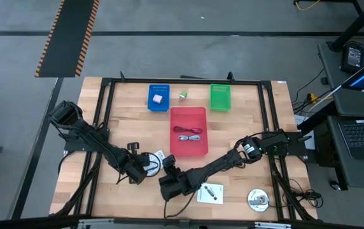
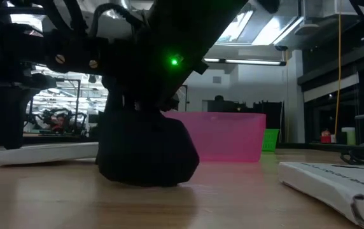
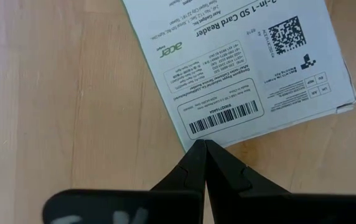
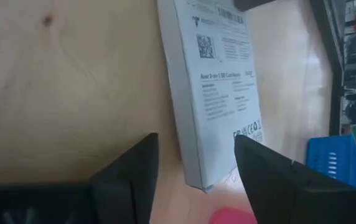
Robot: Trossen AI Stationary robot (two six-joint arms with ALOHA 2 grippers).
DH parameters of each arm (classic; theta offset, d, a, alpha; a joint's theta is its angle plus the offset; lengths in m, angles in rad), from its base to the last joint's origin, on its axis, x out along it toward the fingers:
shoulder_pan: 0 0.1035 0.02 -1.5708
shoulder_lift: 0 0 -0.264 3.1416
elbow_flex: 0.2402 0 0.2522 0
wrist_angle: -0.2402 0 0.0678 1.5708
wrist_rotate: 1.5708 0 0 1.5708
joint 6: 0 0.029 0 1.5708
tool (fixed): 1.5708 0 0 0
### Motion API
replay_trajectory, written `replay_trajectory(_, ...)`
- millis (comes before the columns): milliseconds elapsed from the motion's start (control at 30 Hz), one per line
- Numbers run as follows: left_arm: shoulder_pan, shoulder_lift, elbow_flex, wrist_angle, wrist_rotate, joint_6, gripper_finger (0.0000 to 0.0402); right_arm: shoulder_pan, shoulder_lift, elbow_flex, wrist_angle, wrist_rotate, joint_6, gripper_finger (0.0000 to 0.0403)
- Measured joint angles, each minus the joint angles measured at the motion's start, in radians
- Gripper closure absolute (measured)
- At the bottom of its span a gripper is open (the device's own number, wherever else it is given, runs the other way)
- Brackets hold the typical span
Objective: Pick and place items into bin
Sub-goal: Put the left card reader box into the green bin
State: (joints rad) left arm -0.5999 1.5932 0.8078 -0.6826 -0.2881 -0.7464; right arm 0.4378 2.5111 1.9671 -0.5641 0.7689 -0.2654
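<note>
A white printed box [image 3: 252,68] lies flat on the table near its middle, between both grippers [image 1: 158,156]. My left gripper [image 3: 204,146] is shut, with its tips at one corner of the box. My right gripper [image 4: 195,137] is open, a finger on either side of the box's end [image 4: 193,168]. In the low view a dark gripper [image 2: 144,149] stands on the table with the box [image 2: 42,152] stretching out to its left. A white card with a black part [image 1: 210,193] and a silver disc [image 1: 258,200] lie on the table toward the near right. My left gripper's shut fingertips [image 3: 196,152] meet the white box at its corner edge [image 3: 187,140], coming down from above; the box stays flat on the table. My right gripper straddles the box's end, and I cannot tell whether either finger touches it.
A red bin [image 1: 202,117] at the table's middle holds coiled cables [image 1: 188,134]. At the far edge sit a blue tray [image 1: 150,102] with a pale block [image 1: 158,98], a green tray [image 1: 220,97] and a small green-white item [image 1: 183,95]. A dark frame rail [image 1: 268,114] runs along the table's sides.
</note>
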Motion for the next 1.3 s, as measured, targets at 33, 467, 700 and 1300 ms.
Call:
replay_trajectory(33,0.0,0.0,0.0,0.0,0.0,0.0,0.04,-0.003,0.0,0.0,-0.001,-0.015,0.0,0.0209)
replay_trajectory(467,-0.001,-0.009,-0.07,0.116,-0.007,-0.04,0.04,-0.023,0.0,-0.002,-0.03,-0.048,-0.005,0.0209)
replay_trajectory(700,-0.001,-0.017,-0.067,0.115,0.005,0.011,0.04,-0.041,0.0,-0.002,-0.04,-0.056,-0.01,0.0212)
replay_trajectory(1300,-0.002,-0.018,-0.066,0.112,0.009,0.017,0.04,-0.008,-0.001,-0.005,0.041,-0.003,-0.148,0.0374)
